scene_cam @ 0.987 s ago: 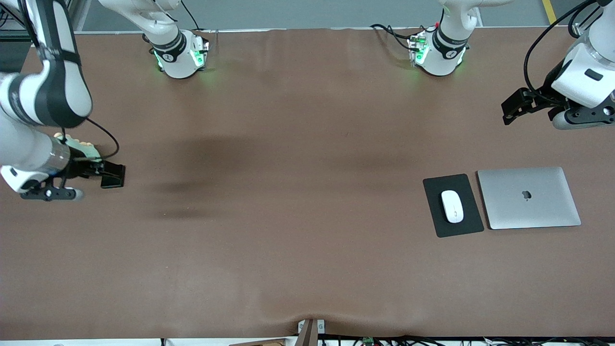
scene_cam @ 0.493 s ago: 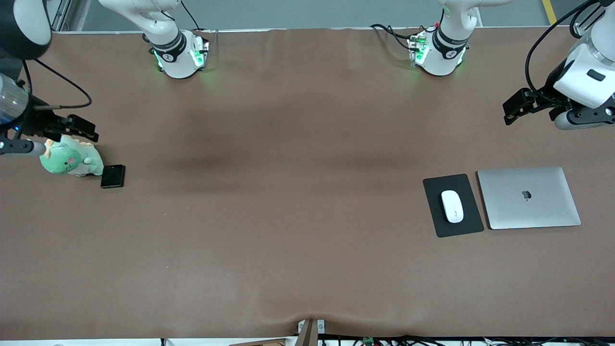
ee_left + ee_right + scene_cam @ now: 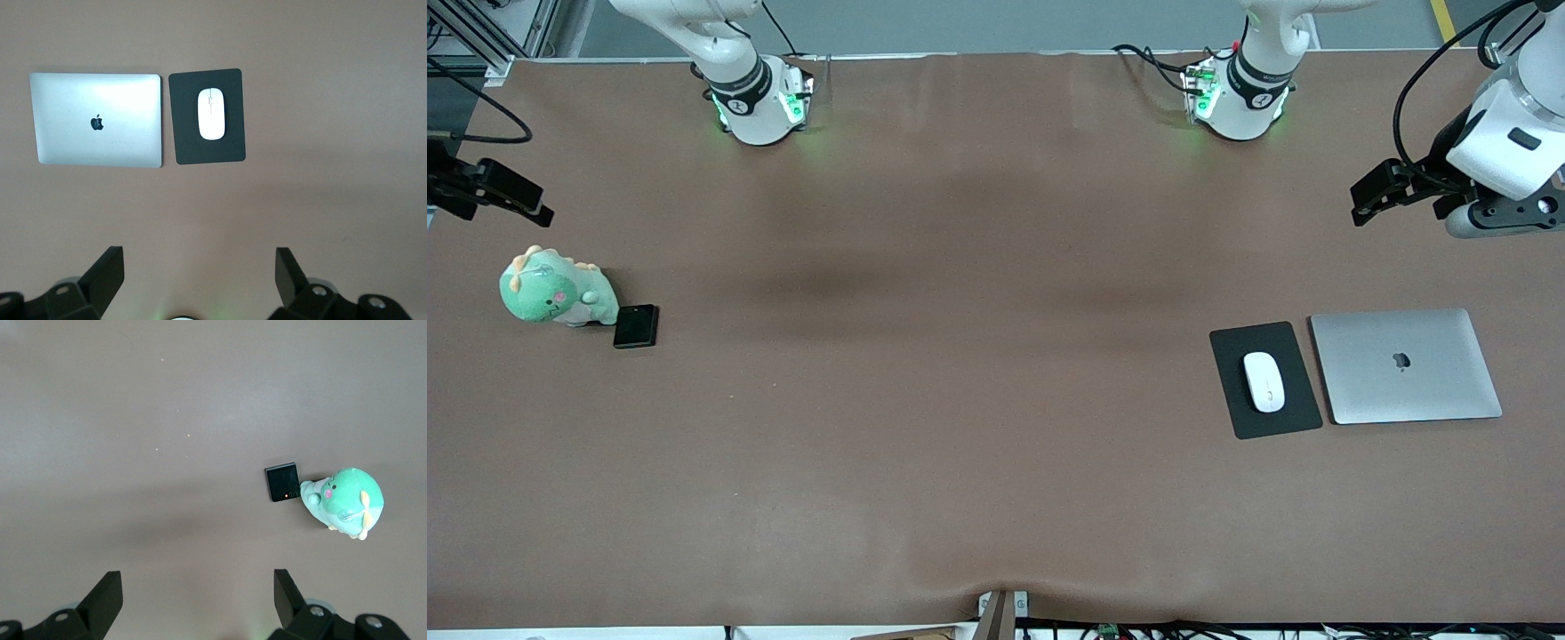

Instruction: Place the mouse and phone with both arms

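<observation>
Apparently finished: mouse (image 3: 1264,381) on pad (image 3: 1232,418) at three o'clock, phone (image 3: 636,326) touching plush (image 3: 551,294) at nine; left gripper (image 3: 200,280) and right gripper (image 3: 198,599) aloft over bare table (image 3: 960,400), jaws spread, empty.

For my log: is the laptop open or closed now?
Closed. The laptop lies flat beside the mouse pad, and only its silver lid with the logo shows; no screen or keyboard is visible.

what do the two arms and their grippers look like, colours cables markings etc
Both are glossy white jointed arms with black joint bands; the bases glow green, with black cables. The left gripper and right gripper are matte black with two angular fingers.
</observation>
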### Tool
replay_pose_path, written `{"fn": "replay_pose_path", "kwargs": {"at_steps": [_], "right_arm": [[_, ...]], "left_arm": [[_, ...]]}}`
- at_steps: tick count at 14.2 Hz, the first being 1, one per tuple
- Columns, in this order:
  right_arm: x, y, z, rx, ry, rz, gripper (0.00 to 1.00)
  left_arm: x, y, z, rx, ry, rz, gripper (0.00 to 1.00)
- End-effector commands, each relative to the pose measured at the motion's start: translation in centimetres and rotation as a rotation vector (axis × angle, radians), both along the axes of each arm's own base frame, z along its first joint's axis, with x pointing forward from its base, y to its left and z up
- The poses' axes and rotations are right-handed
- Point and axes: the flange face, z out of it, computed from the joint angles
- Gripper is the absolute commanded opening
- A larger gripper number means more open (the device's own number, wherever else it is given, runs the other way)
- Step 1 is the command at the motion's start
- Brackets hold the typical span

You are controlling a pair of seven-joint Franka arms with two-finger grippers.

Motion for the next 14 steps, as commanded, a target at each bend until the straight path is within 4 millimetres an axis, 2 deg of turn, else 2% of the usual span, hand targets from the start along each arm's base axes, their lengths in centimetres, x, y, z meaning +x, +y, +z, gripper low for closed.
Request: {"fn": "replay_pose_path", "kwargs": {"at_steps": [1,6,14], "right_arm": [[0.3,0.6,0.8,0.006,-0.007,-0.009,1.00],[0.3,0.8,0.8,0.006,-0.007,-0.005,1.00],[0.2,1.1,0.7,0.000,-0.001,0.002,1.00]], "left_arm": [[-0.9,0.3,0.7,-0.017,0.004,-0.017,1.00],[-0.8,0.5,1.5,-0.009,-0.004,-0.008,1.00],[-0.8,1.8,1.5,-0.005,0.009,-0.041,1.00]]}}
